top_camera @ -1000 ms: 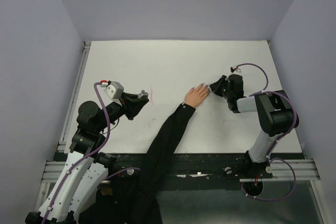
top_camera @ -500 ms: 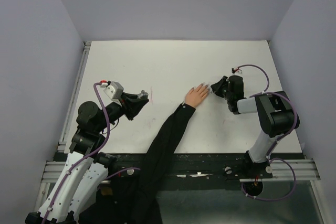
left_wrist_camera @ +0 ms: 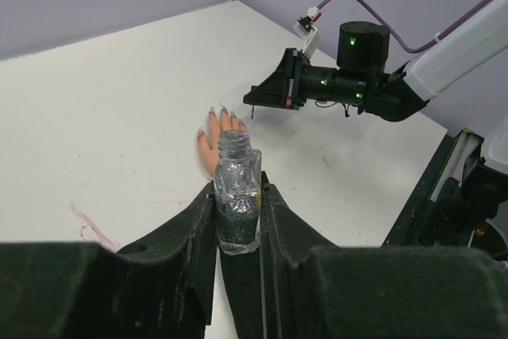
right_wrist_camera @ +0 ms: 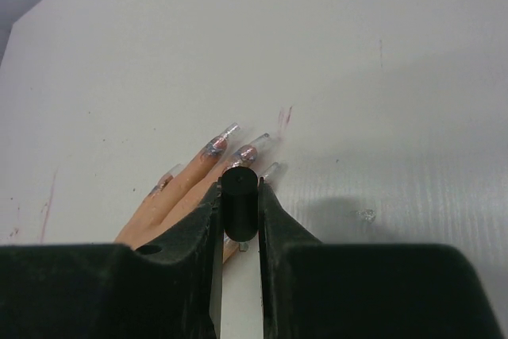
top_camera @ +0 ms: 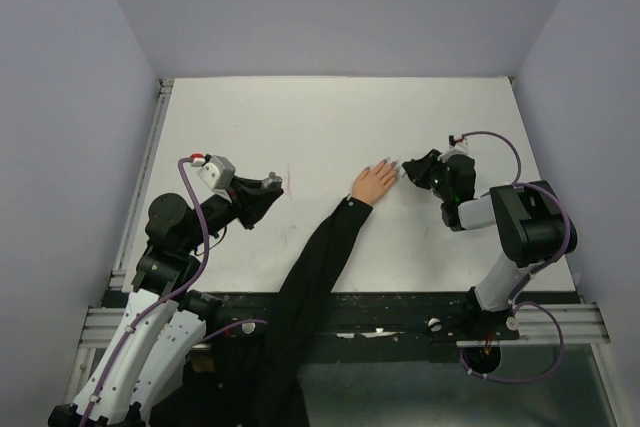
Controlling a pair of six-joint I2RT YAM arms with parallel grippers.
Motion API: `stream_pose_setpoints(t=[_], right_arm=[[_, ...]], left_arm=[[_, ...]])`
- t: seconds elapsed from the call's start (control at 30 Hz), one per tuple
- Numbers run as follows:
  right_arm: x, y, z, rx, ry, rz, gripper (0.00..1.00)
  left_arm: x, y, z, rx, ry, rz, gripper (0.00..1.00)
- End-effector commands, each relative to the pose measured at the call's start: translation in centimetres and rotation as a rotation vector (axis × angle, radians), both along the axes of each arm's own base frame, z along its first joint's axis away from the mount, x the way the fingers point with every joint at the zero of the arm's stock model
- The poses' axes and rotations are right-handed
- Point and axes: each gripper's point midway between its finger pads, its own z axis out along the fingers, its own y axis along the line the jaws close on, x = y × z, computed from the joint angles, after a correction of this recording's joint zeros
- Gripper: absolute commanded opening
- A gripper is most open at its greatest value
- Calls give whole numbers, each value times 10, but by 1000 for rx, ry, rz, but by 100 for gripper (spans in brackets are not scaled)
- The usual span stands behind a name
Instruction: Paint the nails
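Your left arm sits folded at the left side of the table (top_camera: 330,117), elbow bent and forearm high, reaching toward the middle. Your left gripper (top_camera: 268,187) is clamped on a small open glass bottle (left_wrist_camera: 236,196), which stands upright between the fingers with its neck uncovered and dark glittery polish inside.

Your right arm is bent back on itself at the right. Its forearm runs leftward, nearly level, with the tip dipped a little. Your right gripper (top_camera: 410,169) is closed on a black cap (right_wrist_camera: 239,204), and a thin brush stem (left_wrist_camera: 252,111) hangs from its tip. Can't tell if the brush touches anything.

The fake hand (top_camera: 374,181) lies flat, palm down, mid-table, with its black sleeve (top_camera: 315,267) trailing back toward the near edge. The nails (right_wrist_camera: 230,129) point away toward your right gripper, just beside its tip. They are long and clear, some streaked greyish-purple near the base. In the right wrist view the cap sits over the fingers.
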Motion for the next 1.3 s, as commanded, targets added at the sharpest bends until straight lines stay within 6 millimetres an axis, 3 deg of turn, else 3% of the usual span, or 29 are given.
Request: stream_pose_setpoints(t=[0.0, 0.53, 0.87, 1.27], right_arm=[[4, 11, 23, 26, -100, 76, 1], [20, 9, 6, 7, -4, 54, 1], [20, 3, -1, 2, 44, 11, 1], [22, 12, -7, -23, 63, 27, 1]], left_arm=[[-4, 0, 22, -17, -70, -4, 0], [-3, 0, 21, -13, -64, -4, 0], [-3, 0, 22, -16, -66, -7, 0], [-3, -1, 22, -20, -61, -12, 0]])
